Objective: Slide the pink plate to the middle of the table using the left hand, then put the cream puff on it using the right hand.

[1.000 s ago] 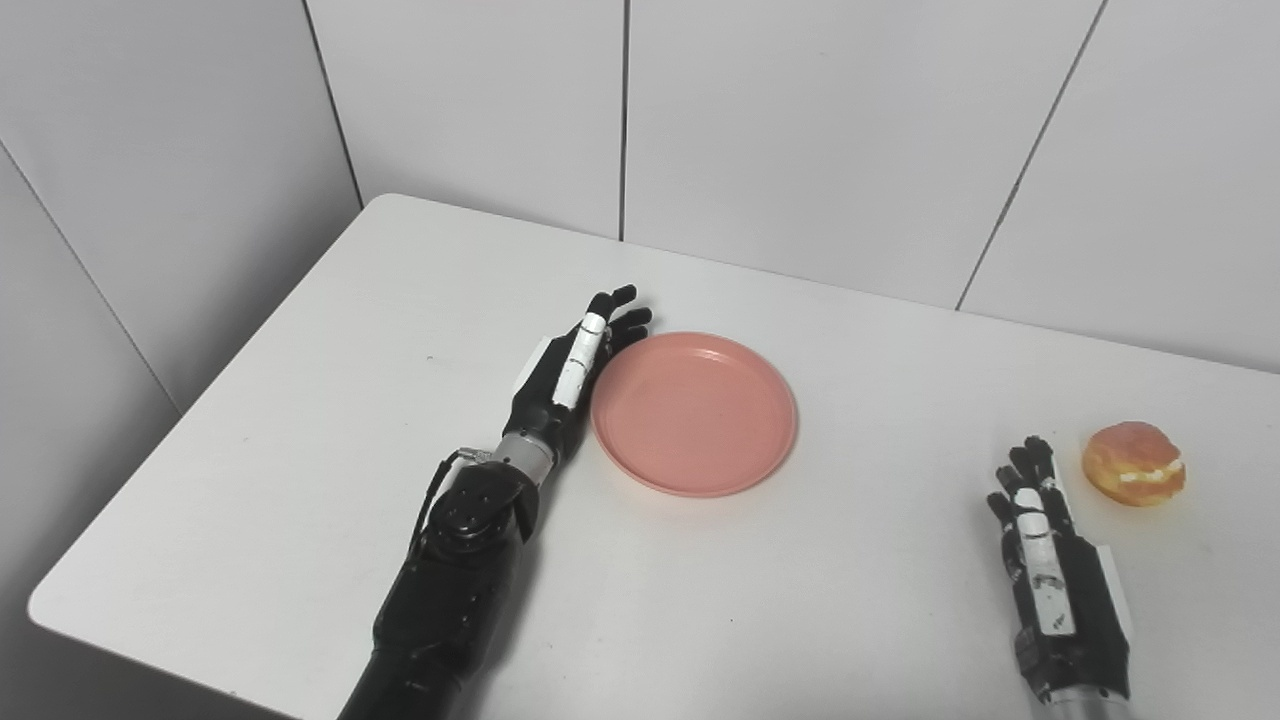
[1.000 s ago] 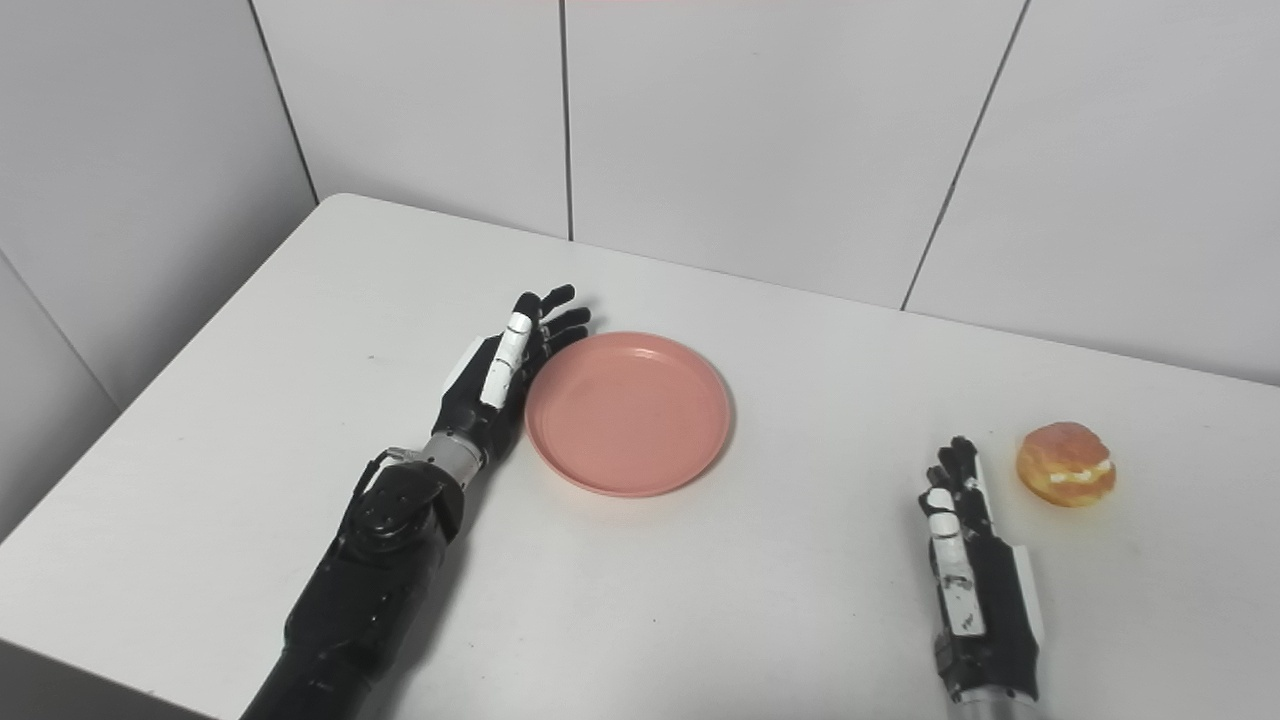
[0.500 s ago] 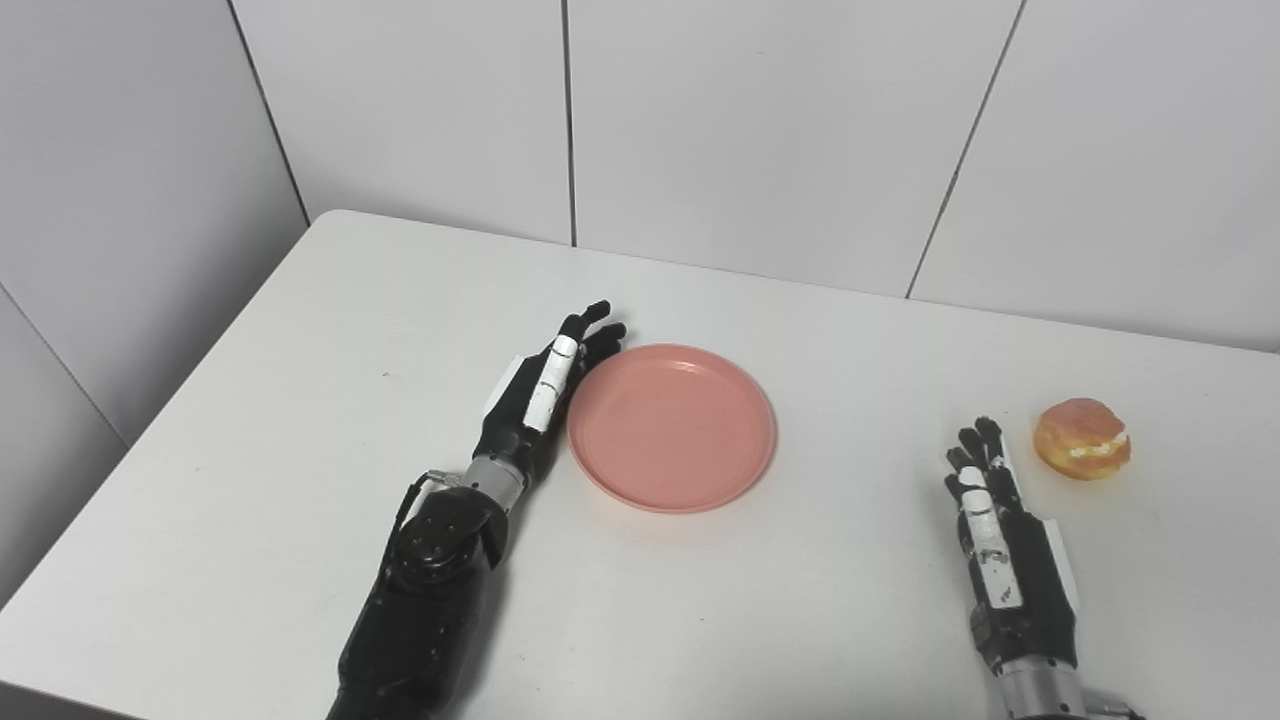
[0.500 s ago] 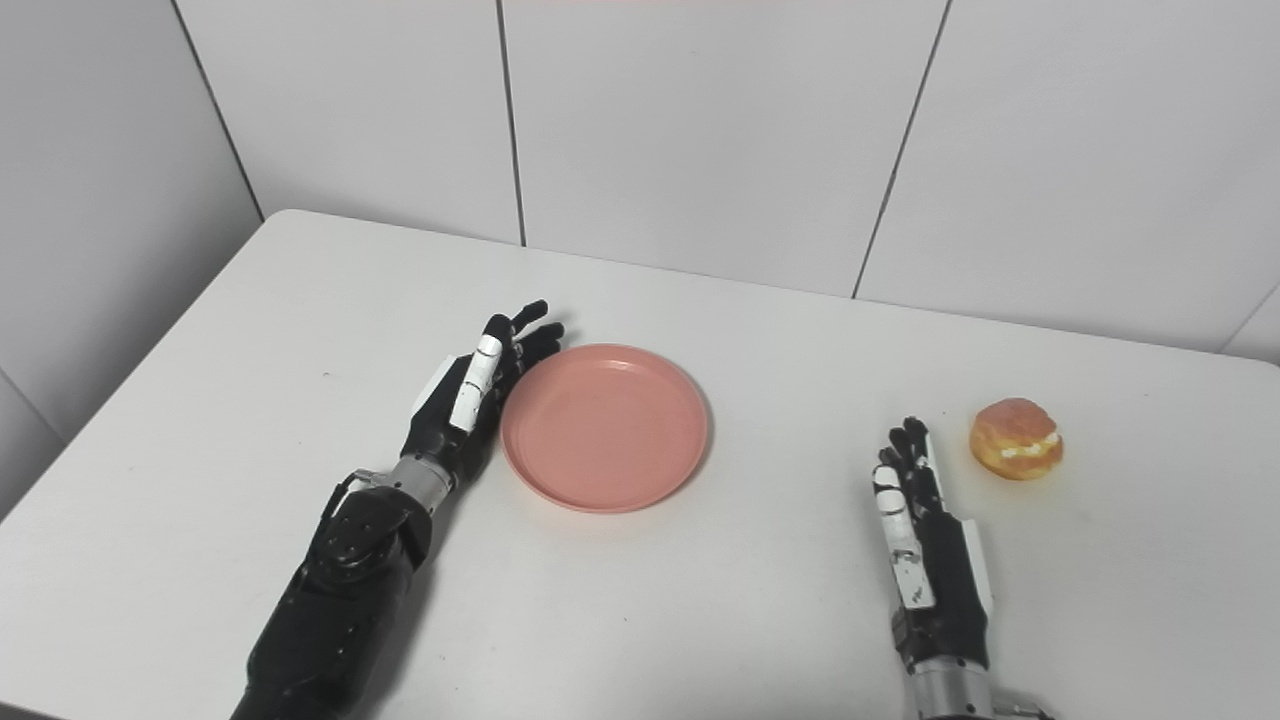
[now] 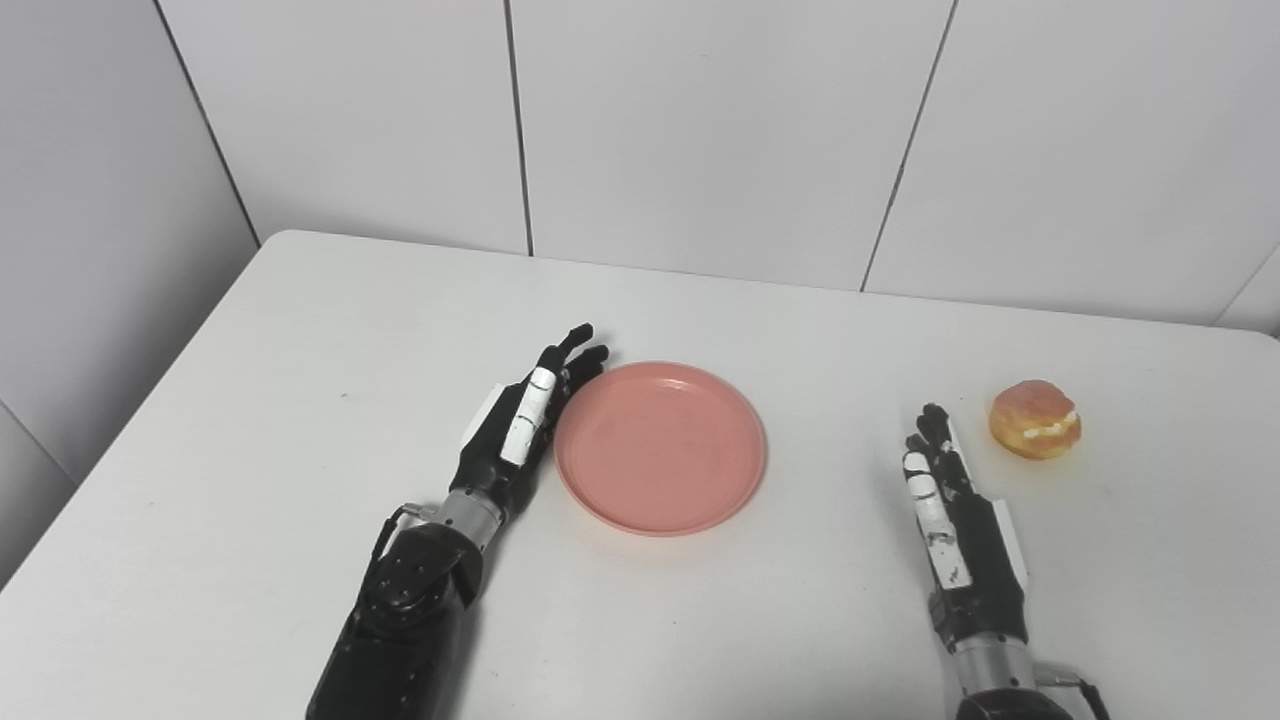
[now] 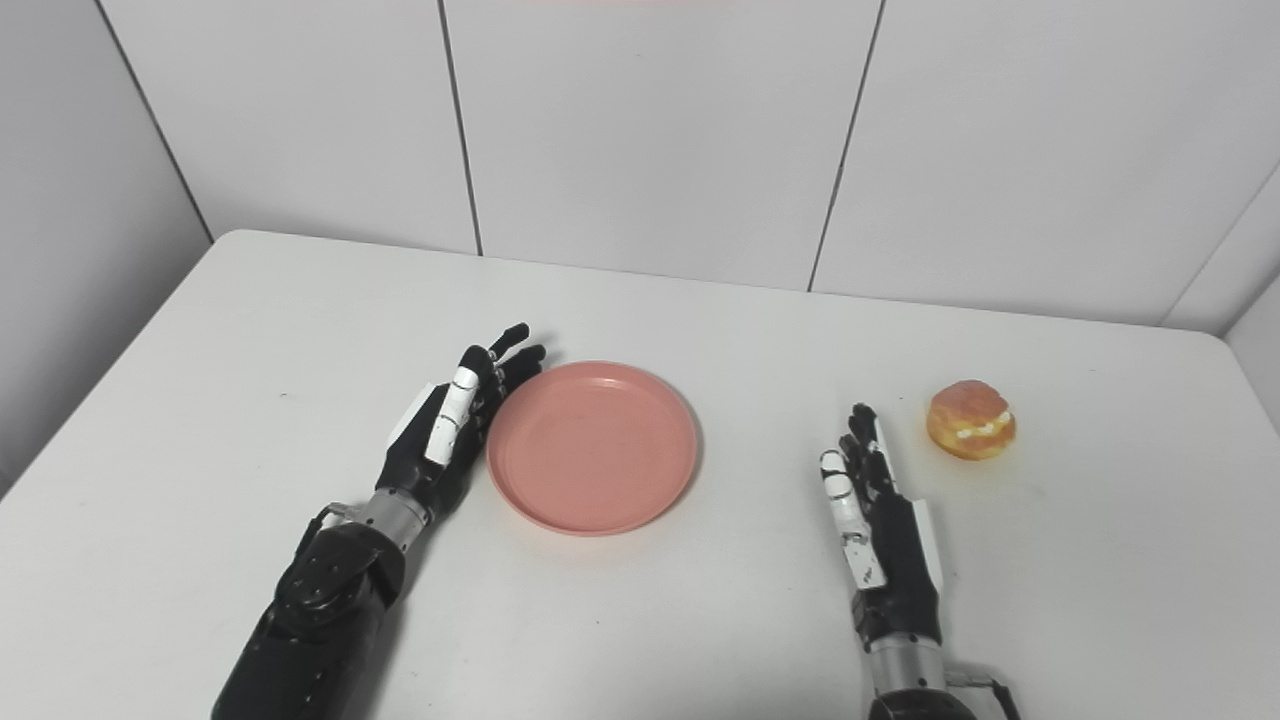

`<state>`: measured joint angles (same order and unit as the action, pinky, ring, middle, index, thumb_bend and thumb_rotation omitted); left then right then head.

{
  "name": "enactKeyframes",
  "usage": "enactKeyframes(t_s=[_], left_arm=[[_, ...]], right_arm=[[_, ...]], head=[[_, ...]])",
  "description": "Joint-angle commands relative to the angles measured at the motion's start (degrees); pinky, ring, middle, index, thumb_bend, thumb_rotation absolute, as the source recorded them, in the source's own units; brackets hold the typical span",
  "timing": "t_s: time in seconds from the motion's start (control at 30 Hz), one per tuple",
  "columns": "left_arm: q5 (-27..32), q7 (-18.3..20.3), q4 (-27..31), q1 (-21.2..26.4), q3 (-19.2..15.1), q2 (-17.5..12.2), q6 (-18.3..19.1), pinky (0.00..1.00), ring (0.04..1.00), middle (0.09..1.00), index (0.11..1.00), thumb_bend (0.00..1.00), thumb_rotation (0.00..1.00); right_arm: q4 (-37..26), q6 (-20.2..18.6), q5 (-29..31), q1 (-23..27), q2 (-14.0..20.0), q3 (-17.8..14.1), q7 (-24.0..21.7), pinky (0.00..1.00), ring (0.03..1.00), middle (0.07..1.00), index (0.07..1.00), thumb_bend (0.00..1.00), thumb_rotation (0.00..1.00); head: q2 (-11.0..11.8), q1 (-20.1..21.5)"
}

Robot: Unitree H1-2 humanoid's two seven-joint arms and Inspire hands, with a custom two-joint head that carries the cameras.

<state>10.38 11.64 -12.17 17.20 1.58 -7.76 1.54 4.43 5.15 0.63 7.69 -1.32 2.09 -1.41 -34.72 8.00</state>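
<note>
White table [image 6: 700, 620], set against white wall panels [image 6: 640, 130]. Pink plate [image 6: 592, 446]: flat on the table, nothing on it. Left hand [image 6: 450, 425]: set on edge, fingers straight and apart, against the plate's left rim. Right hand [image 6: 880, 530]: fingers extended, holding nothing, well right of the plate. Cream puff [image 6: 970, 419]: on the table, near the right hand's fingertips, up and to their right, apart from them.

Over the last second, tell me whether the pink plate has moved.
Yes. The pink plate has slid right, closing on the cream puff, with the left hand at its left rim; the camera shifted too.
</note>
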Motion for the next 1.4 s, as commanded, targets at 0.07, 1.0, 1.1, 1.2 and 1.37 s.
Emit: enactKeyframes(t_s=[0.07, 1.0, 1.1, 1.2, 1.37], left_arm=[[-0.17, 3.04, 1.49, -1.60, 2.46, -0.06, 1.90, 0.96, 0.925, 0.902, 0.911, 0.73, 1.00], [-0.07, 5.90, 6.34, -4.94, 7.09, -0.55, 2.13, 0.95, 0.920, 0.917, 0.919, 0.68, 1.00], [-0.06, 6.00, 6.66, -5.16, 7.53, -0.68, 2.38, 0.96, 0.927, 0.924, 0.924, 0.70, 1.00], [-0.18, 6.18, 7.19, -5.50, 8.02, -0.94, 2.42, 0.96, 0.929, 0.926, 0.926, 0.69, 1.00], [-0.30, 6.14, 8.22, -5.82, 8.52, -1.06, 3.37, 0.96, 0.934, 0.931, 0.930, 0.69, 1.00]], right_arm=[[-0.68, -0.71, -0.40, 1.01, -1.24, 1.00, 0.08, 1.00, 1.000, 1.000, 0.969, 0.59, 0.81], [-0.51, -1.95, -0.24, 1.81, -3.06, 1.64, 1.83, 1.00, 0.984, 0.981, 0.949, 0.62, 0.78], [-0.38, -1.59, -0.41, 1.84, -3.01, 1.71, 1.87, 1.00, 0.978, 0.975, 0.950, 0.62, 0.79], [-0.70, -2.45, -0.14, 1.80, -3.04, 1.65, 1.81, 1.00, 0.987, 0.987, 0.950, 0.62, 0.79], [-0.50, -2.05, -0.01, 1.89, -2.98, 1.61, 1.77, 1.00, 0.986, 0.985, 0.951, 0.61, 0.77]], head=[[-0.17, 1.05], [-0.83, 4.45], [-0.83, 4.45], [-1.01, 4.48], [-1.12, 4.57]])
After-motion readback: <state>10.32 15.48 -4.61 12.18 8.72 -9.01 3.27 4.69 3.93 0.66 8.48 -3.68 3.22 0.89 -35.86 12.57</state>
